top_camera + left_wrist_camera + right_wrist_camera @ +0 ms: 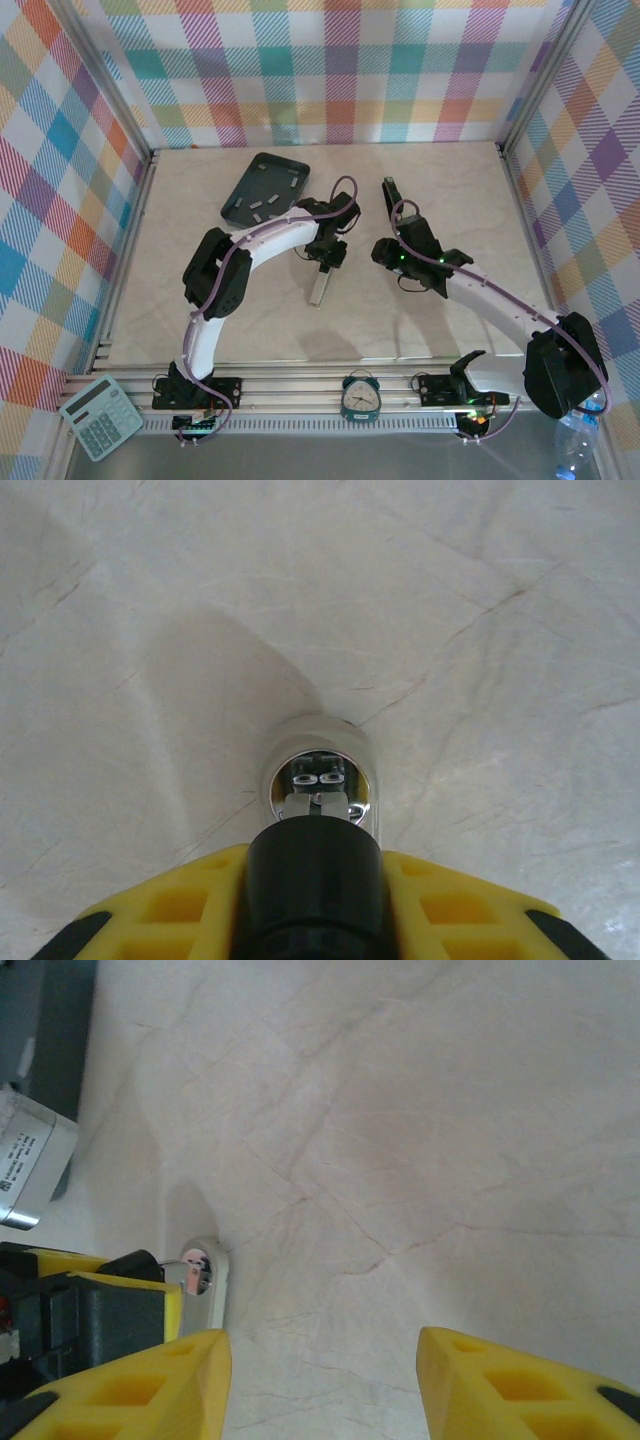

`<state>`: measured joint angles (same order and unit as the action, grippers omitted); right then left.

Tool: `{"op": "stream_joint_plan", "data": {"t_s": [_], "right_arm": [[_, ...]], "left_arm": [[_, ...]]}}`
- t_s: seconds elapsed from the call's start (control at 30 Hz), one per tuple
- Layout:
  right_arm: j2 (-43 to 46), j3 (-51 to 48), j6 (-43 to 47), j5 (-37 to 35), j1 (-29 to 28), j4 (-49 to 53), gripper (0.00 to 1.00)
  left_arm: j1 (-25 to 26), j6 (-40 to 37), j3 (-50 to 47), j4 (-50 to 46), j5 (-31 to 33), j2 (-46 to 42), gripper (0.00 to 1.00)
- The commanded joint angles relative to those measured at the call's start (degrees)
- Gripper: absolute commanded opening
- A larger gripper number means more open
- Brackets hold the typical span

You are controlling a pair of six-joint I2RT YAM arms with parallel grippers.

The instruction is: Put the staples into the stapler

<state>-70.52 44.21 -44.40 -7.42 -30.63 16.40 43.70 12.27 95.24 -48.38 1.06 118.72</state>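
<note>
The stapler [320, 285], black on top with a silvery base, lies in the middle of the table. My left gripper [326, 252] is shut on its black body. In the left wrist view the yellow fingers [170, 920] clamp the black part [315, 880], and the shiny rounded end of the stapler [318, 780] sticks out in front. Several silvery staples [268, 187] lie in the dark grey tray [240, 205] at the back left. My right gripper [320, 1345] stands open and holds nothing, just right of the stapler [207, 1285].
A corner of the tray [40, 1020] is at the top left of the right wrist view. A calculator [100, 415], a small clock [359, 395] and a water bottle [580, 440] sit along the near rail. Plaid walls enclose the table.
</note>
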Motion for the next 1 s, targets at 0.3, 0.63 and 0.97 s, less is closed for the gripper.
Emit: {"op": "stream_joint_plan", "data": {"t_s": [0.3,0.63,0.97], "right_arm": [[4.3,-2.1,34.0,15.9,0.4,-12.4,0.52],[7.1,-3.7,56.4,36.9,0.4,-10.3,0.54],[4.7,-2.3,54.9,44.6,0.6,-9.0,0.53]], "left_arm": [[-6.9,-24.7,-23.9,28.0,-33.4,-23.2,0.01],[-9.1,-47.3,-25.3,25.2,-51.1,-27.0,0.00],[-9.2,-51.4,-27.3,27.6,-51.0,-31.2,0.00]]}}
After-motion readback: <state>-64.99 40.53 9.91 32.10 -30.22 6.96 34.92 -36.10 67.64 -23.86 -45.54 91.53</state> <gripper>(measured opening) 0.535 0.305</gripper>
